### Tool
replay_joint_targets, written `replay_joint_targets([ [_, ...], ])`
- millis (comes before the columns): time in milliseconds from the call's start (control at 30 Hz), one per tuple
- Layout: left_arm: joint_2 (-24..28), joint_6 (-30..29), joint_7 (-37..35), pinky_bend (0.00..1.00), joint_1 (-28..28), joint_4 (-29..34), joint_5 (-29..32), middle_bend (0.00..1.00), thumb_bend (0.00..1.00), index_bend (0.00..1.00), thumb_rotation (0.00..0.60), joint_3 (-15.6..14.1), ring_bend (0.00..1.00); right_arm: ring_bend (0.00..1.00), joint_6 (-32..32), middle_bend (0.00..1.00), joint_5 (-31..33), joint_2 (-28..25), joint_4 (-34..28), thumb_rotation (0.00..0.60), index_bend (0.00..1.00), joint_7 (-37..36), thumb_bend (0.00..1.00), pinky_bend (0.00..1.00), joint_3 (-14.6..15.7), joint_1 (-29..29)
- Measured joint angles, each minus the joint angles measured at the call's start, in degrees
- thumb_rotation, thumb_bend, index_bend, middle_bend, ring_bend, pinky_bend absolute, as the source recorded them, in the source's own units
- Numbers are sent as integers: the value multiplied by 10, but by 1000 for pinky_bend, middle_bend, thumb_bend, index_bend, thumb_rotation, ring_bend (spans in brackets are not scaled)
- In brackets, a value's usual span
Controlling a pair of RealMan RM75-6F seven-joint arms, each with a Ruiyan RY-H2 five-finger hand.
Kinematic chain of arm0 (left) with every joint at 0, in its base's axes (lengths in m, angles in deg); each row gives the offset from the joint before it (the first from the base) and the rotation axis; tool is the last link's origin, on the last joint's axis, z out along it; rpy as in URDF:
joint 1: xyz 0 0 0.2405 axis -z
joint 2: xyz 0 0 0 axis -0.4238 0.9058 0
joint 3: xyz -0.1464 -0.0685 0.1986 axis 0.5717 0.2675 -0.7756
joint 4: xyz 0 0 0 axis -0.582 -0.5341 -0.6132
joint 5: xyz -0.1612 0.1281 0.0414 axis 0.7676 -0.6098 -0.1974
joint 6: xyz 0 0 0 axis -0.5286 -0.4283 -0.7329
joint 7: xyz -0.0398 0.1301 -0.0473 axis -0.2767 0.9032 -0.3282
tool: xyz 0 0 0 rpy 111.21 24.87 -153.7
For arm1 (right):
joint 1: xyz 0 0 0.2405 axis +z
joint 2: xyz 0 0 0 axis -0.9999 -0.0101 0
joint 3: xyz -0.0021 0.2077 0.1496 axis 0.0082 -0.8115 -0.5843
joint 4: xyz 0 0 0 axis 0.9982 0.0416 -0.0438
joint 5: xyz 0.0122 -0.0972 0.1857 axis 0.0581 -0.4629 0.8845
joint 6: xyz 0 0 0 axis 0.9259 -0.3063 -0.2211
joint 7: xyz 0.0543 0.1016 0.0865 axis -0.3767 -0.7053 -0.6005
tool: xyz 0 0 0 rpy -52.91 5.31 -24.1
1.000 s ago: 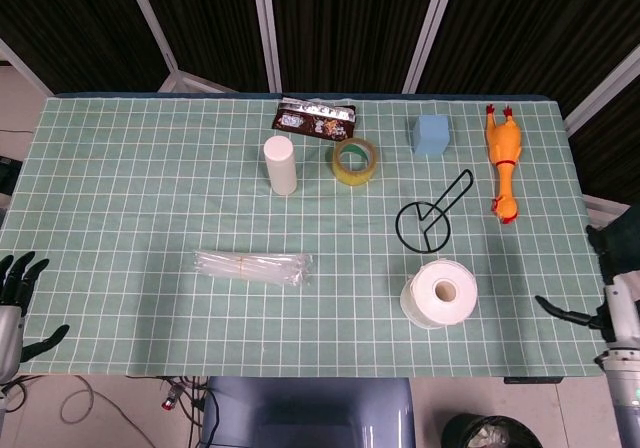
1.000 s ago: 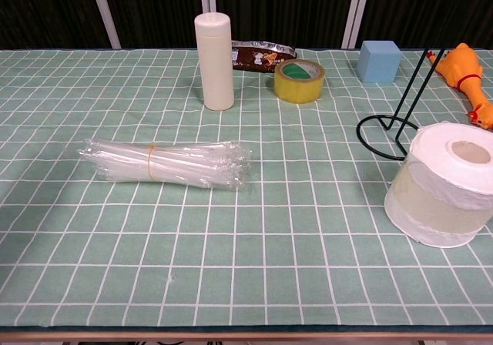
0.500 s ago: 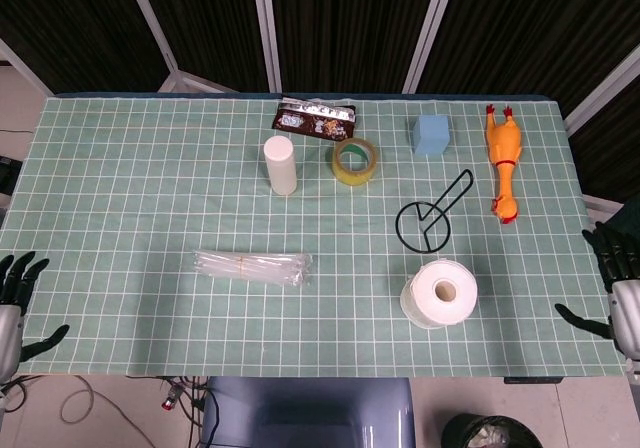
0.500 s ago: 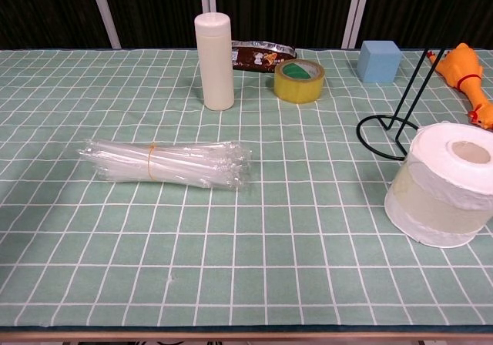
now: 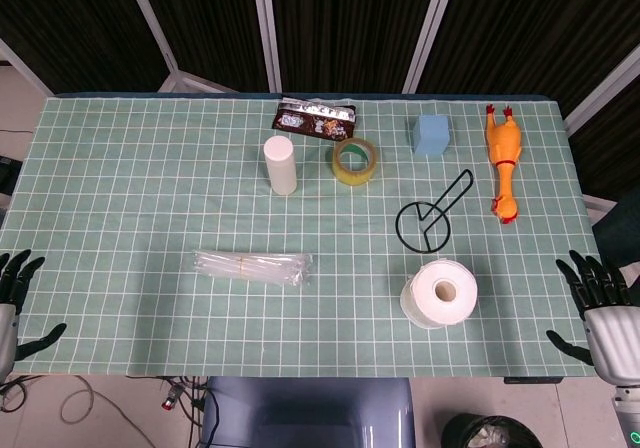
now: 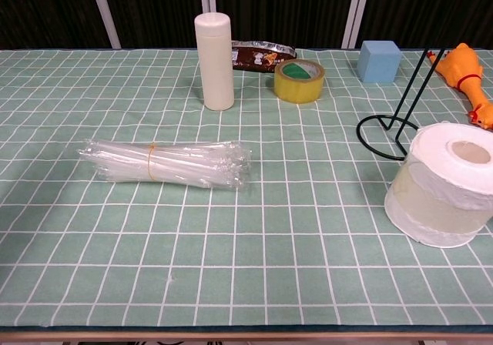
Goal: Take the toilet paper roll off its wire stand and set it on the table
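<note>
- Over the last second the right hand (image 5: 597, 311) has turned palm-down over the desk's near right edge. Its fingers are spread and it's got nothing in it.
- The left hand (image 5: 12, 296) is parked off the near left corner, also spread and empty.
- The toilet paper roll (image 5: 440, 293) stands on end on the desk (image 5: 130, 198), just in front of the bare wire stand (image 5: 432, 214), so the job looks pretty much done.
- The surface is a green grid cloth, with dark panels behind it and pale floor at the sides.
</note>
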Motion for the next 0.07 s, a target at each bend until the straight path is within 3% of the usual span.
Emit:
replay_joint_targets([
  [67, -1, 2, 3, 0, 1, -1, -3, 45, 44, 141, 600, -2, 0, 0, 4, 0, 1, 1, 1, 600, 83, -3, 0, 0, -1, -1],
])
